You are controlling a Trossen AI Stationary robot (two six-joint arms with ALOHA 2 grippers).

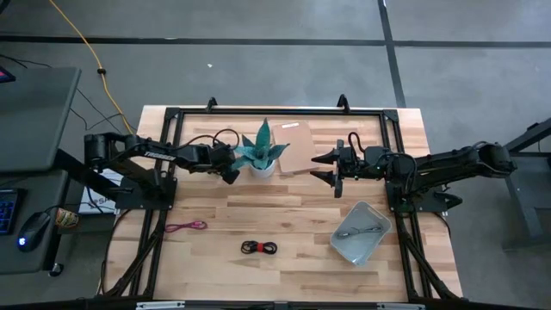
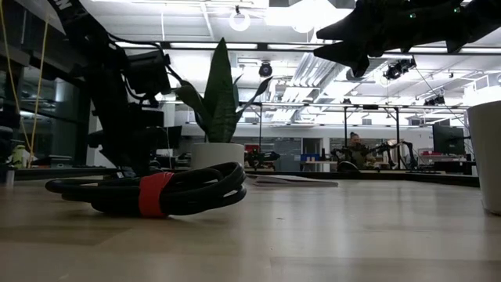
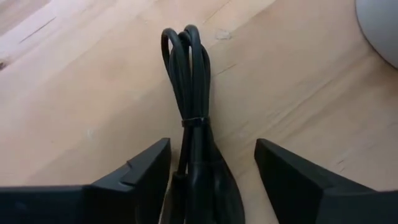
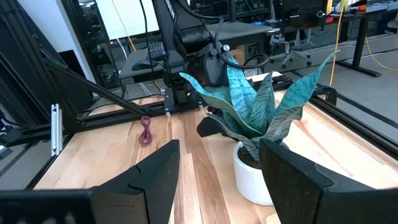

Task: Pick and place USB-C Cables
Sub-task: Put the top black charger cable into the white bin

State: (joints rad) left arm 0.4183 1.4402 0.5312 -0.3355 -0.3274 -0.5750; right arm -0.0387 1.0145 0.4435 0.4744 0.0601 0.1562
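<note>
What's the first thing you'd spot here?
The spiky blue-green potted plant in its white pot, mid-table between both arms. The left pincer is open around a black cable bundle beside the plant. The right pincer, also open, hangs beyond a grey tray holding a silver cable.

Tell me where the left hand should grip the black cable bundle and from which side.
Grip the black cable bundle across its narrow waist at the thin tie, coming down from above. It lies flat on the table, lengthwise between the open fingers of the left hand, so closing across the strands should catch them all.
</note>
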